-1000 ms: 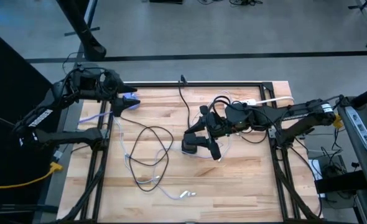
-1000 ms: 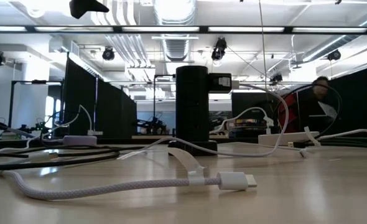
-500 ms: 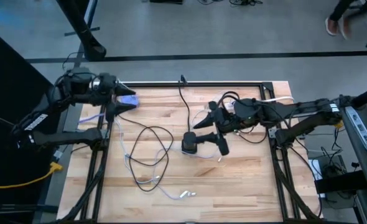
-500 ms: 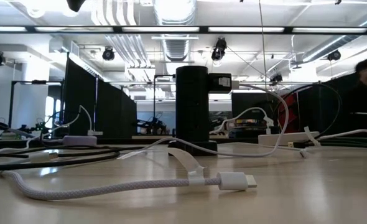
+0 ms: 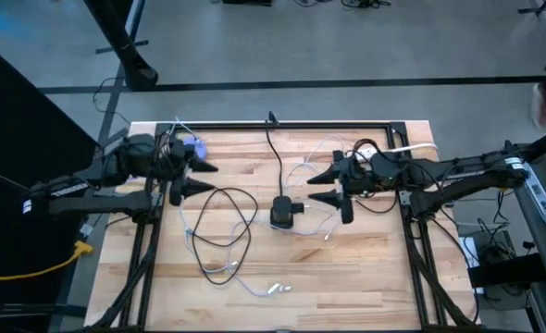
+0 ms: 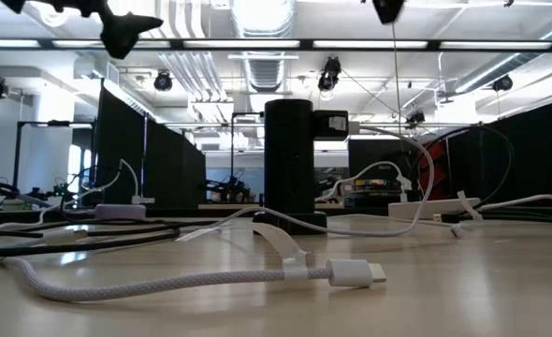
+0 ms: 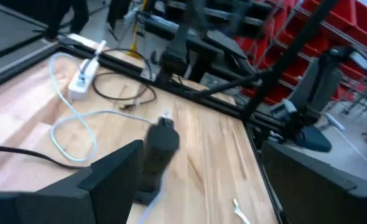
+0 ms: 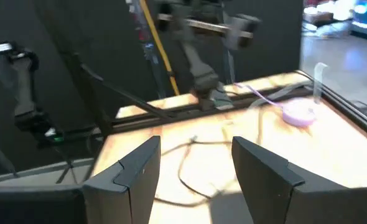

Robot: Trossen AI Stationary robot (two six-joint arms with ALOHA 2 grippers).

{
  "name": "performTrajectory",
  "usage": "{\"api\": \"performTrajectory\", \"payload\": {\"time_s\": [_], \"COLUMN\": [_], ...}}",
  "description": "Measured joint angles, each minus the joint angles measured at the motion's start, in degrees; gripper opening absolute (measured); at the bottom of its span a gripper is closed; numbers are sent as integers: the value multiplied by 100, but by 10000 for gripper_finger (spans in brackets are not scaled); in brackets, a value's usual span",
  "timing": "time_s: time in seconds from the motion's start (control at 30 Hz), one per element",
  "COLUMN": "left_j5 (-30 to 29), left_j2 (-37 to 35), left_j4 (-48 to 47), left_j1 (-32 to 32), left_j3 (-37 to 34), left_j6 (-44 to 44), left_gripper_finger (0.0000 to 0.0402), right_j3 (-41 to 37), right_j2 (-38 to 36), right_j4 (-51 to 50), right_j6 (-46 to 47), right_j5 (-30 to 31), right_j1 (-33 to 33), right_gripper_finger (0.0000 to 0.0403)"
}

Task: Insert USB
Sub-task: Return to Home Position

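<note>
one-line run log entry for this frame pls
left gripper: open, empty, beside violet outlet extension | right gripper: open, empty, right of black tower | both raised above table

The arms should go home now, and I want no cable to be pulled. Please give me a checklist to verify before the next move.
1. Left gripper open, holding nothing: ok.
2. Right gripper open, holding nothing: ok.
3. Black cylindrical outlet tower standing upright: ok.
4. Thin white cables free of the right arm: cannot tell.
5. Plugs seated in the small violet round outlet extension: cannot tell.
</note>
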Motion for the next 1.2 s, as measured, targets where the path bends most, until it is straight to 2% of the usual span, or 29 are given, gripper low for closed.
{"api": "performTrajectory", "payload": {"time_s": [0.17,0.27,0.6,0.83,0.93,1.07,1.2], "left_j5": [-339,-503,-546,-544,-544,-544,-546], "left_j2": [-638,-1009,-1965,-2508,-2718,-2974,-3201], "left_j4": [-55,-118,-254,-292,-299,-292,-446], "left_j1": [-174,-183,-182,-182,-182,-182,-182], "left_j3": [-325,-561,-1122,-1563,-1735,-1806,-1809], "left_j6": [-20,-19,150,65,-4,-18,-61], "left_gripper_finger": [313,313,313,313,313,313,313], "right_j3": [-711,-992,-1909,-3185,-3637,-4067,-4150], "right_j2": [-741,-1125,-2039,-2742,-3004,-3468,-4069], "right_j4": [208,302,353,1876,2171,2041,1101], "right_j6": [-5,-50,-204,147,337,465,456], "right_j5": [7,269,774,736,743,881,1047], "right_j1": [-61,-79,-72,-72,-74,-74,-74], "right_gripper_finger": [183,183,183,183,183,183,183]}}
